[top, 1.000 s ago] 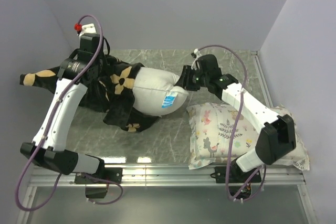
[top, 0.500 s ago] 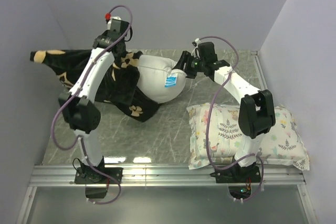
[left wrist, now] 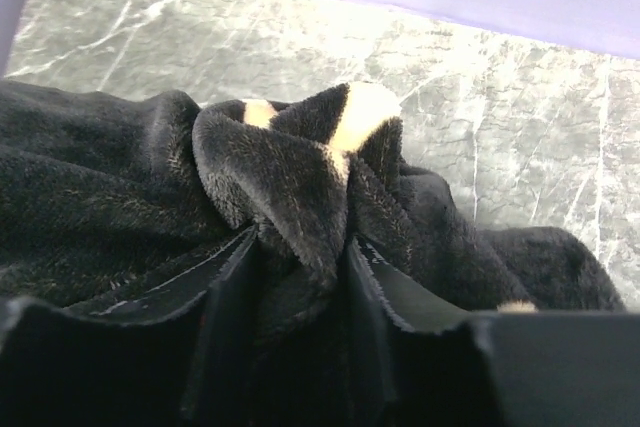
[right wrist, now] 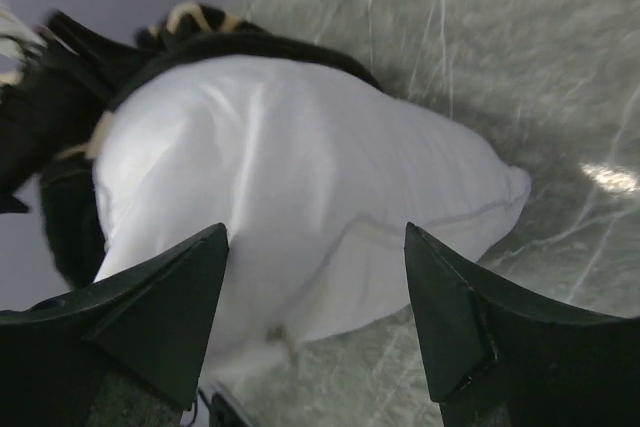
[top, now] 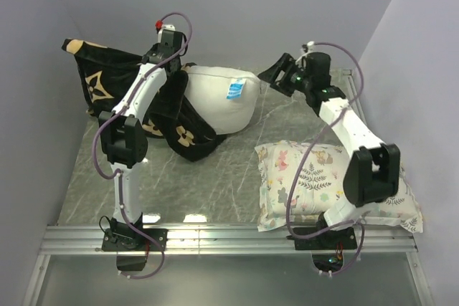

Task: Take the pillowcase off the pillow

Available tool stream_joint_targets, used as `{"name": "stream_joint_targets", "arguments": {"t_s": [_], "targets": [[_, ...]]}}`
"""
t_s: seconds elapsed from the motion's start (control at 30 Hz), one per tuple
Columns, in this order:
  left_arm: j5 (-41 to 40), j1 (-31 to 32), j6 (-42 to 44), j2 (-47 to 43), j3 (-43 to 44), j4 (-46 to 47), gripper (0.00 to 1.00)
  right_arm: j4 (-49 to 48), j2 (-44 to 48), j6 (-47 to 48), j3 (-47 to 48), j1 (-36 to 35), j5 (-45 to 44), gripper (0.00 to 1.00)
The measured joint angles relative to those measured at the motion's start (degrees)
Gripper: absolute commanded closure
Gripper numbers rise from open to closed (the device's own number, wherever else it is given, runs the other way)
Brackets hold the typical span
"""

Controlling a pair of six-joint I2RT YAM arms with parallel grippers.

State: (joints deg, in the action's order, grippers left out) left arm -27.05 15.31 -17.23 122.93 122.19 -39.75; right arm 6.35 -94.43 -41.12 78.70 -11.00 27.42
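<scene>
The black plush pillowcase with tan flowers is stretched up and to the left, and its lower part still wraps the left end of the plain white pillow. My left gripper is shut on a bunched fold of the pillowcase and holds it high near the back wall. My right gripper is open and empty, raised just right of the pillow's free end. The pillow's blue tag shows on top.
A white pillow with pastel animal-and-plant print lies at the front right, under the right arm. The grey marble tabletop is walled at the left, back and right. A metal rail runs along the front edge.
My left gripper has lifted the pillowcase up and back, and more white pillow is bared. My right gripper has let go of the pillow's end, opened and drawn back up to the right.
</scene>
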Motion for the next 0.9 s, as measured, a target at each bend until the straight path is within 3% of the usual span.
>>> {"name": "stream_joint_targets", "arguments": {"t_s": [0.2,0.37,0.6,0.73,0.9], "targets": [[2.6,-0.35,0.24,-0.22,-3.65,5.31,0.49,-12.0,16.31,0.0,-13.81,0.61,-4.26,0.16],[3.96,-0.2,0.61,-0.85,-5.97,8.2,0.46,-17.03,25.88,6.16,-23.5,-5.4,-8.63,0.15],[4.37,1.27,1.55,-0.83,-6.51,8.96,0.45,-19.89,22.34,19.04,-26.64,-19.1,-16.94,0.12],[5.01,1.77,2.19,-0.83,-6.84,8.98,0.44,-22.05,19.61,23.54,-30.47,-21.81,-22.6,0.11],[6.03,1.95,3.23,-0.87,-7.21,9.03,0.44,-21.84,11.67,26.29,-27.87,-23.19,-27.91,0.1]]}}
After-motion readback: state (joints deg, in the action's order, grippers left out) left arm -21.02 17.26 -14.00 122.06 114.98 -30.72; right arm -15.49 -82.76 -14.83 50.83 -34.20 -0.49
